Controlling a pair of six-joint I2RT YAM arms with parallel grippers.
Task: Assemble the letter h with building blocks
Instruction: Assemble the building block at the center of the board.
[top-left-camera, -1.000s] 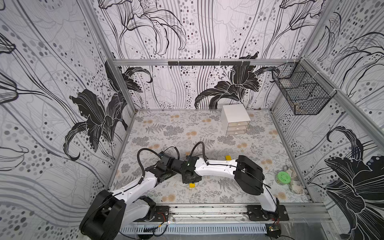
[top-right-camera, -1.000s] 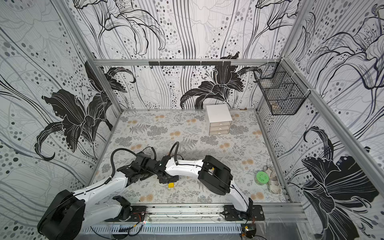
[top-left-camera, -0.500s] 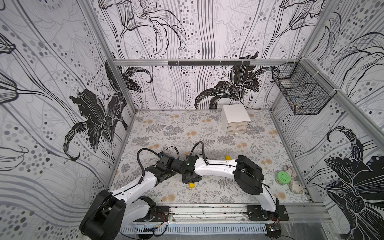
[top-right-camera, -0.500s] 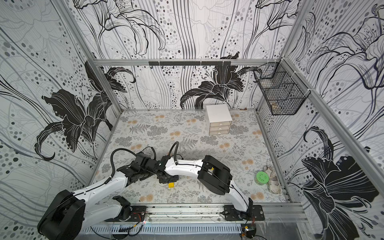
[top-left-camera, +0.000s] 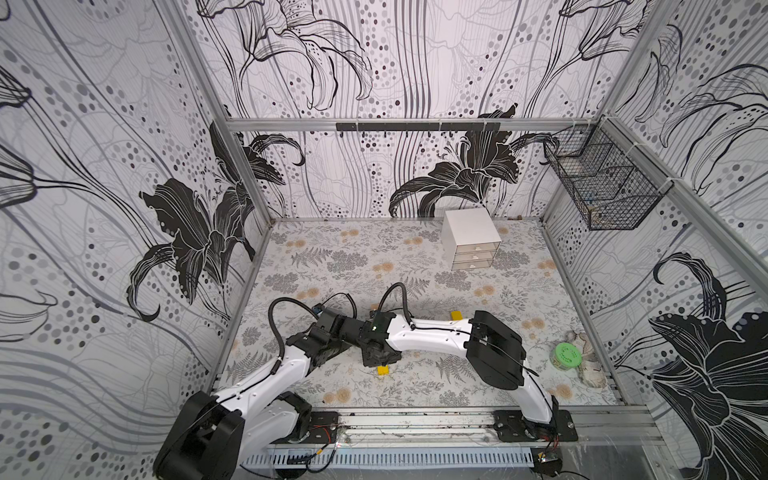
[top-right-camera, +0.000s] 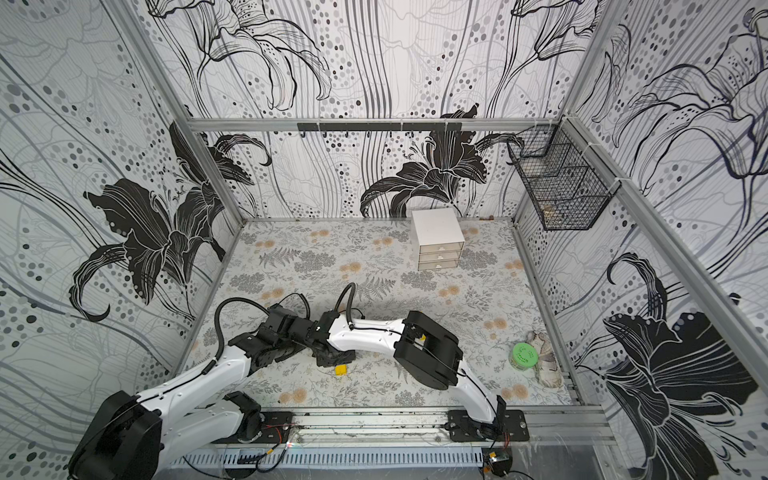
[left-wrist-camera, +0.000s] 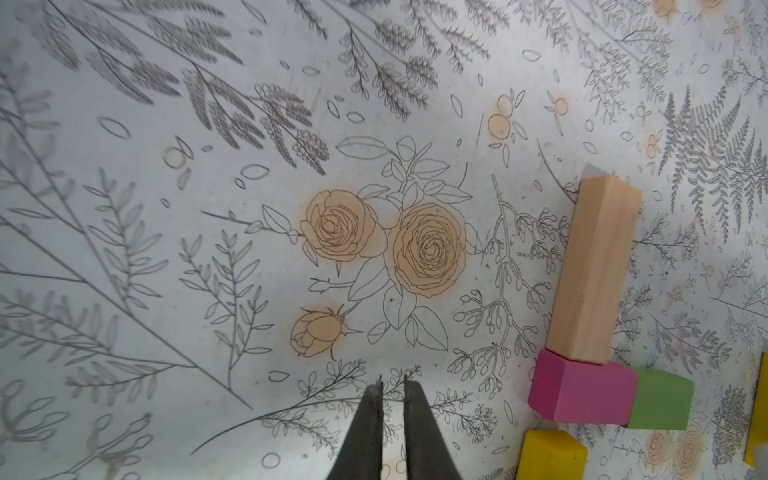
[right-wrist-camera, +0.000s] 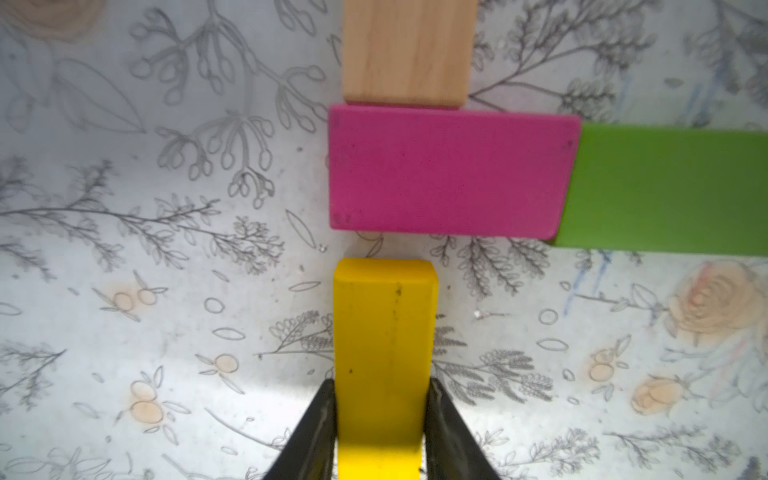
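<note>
Floral mat: five blocks, two yellow; right gripper clamps yellow block, left gripper ajar, empty.

The tan block shows bare wood grain; pink block painted matt, seemingly smooth.

The right hand grips a yellow block by its long sides, one dark finger pressed to each side. The free end of the yellow block points at a pink block, and a narrow strip of the flower-printed bench shows between them. The pink block lies flat and crosswise. The end of a tan block touches its far long edge, in line with the yellow block. A green block butts against one short end of the pink block, set slightly off its line, and runs out of frame.
</note>
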